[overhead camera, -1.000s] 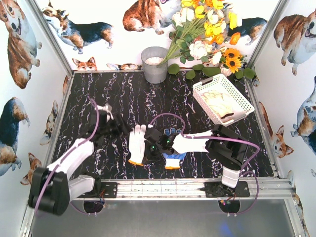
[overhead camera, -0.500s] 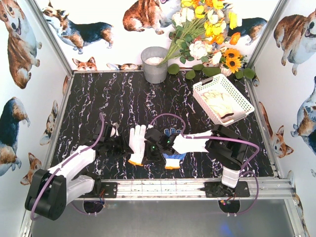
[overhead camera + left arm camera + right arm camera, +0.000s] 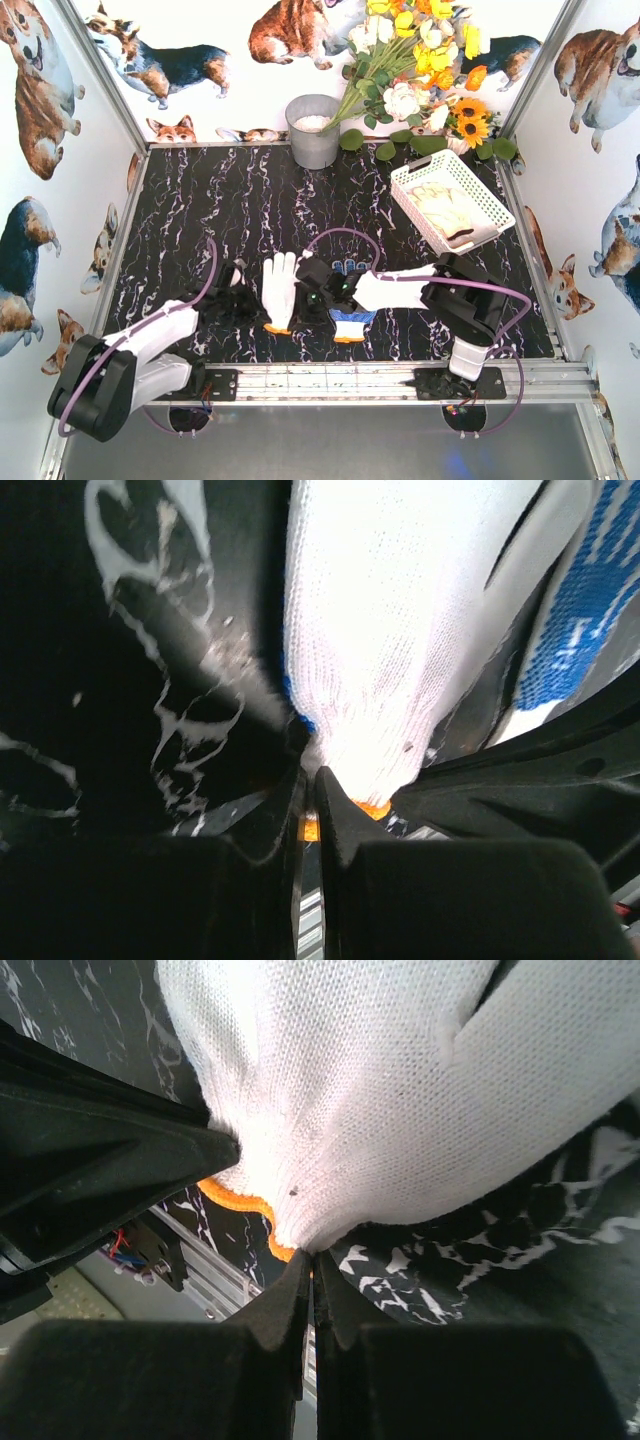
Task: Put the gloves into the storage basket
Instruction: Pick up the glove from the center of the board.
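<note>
Closing in from the left over the last second, left gripper [image 3: 240,302] sits almost shut at the orange cuff [image 3: 276,328] of the white glove [image 3: 279,285], bite unconfirmed; right gripper [image 3: 303,295] looks pinched on that cuff, glove flat on tabletop [image 3: 250,200], well apart from storage basket [image 3: 421,166].

A: Left arm [image 3: 150,335], right arm [image 3: 400,292]. Colours?
B: White shell links, black joint housings. The left shoulder housing [image 3: 95,390] is big, rounded and black.
A: Cabling?
B: An exposed purple cable [image 3: 340,232] on each arm, running in loose loops.
A: Left gripper [image 3: 311,775], right gripper [image 3: 311,1260]?
B: Matte black, wedge-shaped fingers narrowing to blunt tips.
</note>
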You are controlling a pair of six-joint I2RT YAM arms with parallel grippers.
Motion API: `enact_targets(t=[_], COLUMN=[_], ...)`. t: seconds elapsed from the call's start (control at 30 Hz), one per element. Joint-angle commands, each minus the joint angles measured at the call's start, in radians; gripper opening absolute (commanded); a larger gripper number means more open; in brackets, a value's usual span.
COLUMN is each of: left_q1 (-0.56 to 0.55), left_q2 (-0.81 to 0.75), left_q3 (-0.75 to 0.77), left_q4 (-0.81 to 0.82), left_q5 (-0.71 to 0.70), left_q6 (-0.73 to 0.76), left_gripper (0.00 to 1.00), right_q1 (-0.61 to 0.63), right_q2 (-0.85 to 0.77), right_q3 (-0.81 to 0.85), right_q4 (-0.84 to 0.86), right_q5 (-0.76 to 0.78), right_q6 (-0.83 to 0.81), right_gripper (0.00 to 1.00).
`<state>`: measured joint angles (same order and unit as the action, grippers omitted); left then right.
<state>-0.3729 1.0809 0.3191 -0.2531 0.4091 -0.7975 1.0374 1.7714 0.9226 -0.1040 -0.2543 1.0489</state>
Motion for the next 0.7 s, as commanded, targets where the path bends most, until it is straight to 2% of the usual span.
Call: enact_targets(t=[0.0,0.1,0.37,0.67], left_q1=[-0.007,-0.013,-0.050,-0.089], left_q2=[0.060,0.150,0.404,0.599], left_q3=[0.042,0.121,0.366,0.590], left_q4=[0.207,0.279,0.328,0.330], left_q5=[0.015,-0.005,-0.040,-0.128], left_q6=[-0.101,-0.116,-0.092,-0.095], left_gripper=[0.00,0.00,0.00,0.00], right_q1=[-0.060,-0.117,-0.317,-0.505], right_q2=[-0.074,-0.102,-0.154,-0.092], right_q3=[-0.016,-0.009,0.045,0.158], right_q4=[0.051,0.012,-0.126,-0.208], right_q5=[-0.001,-0.012,-0.032,-0.128], right_q6=[-0.020,-0.073,-0.244,-0.385], right_gripper=[0.00,0.00,0.00,0.00])
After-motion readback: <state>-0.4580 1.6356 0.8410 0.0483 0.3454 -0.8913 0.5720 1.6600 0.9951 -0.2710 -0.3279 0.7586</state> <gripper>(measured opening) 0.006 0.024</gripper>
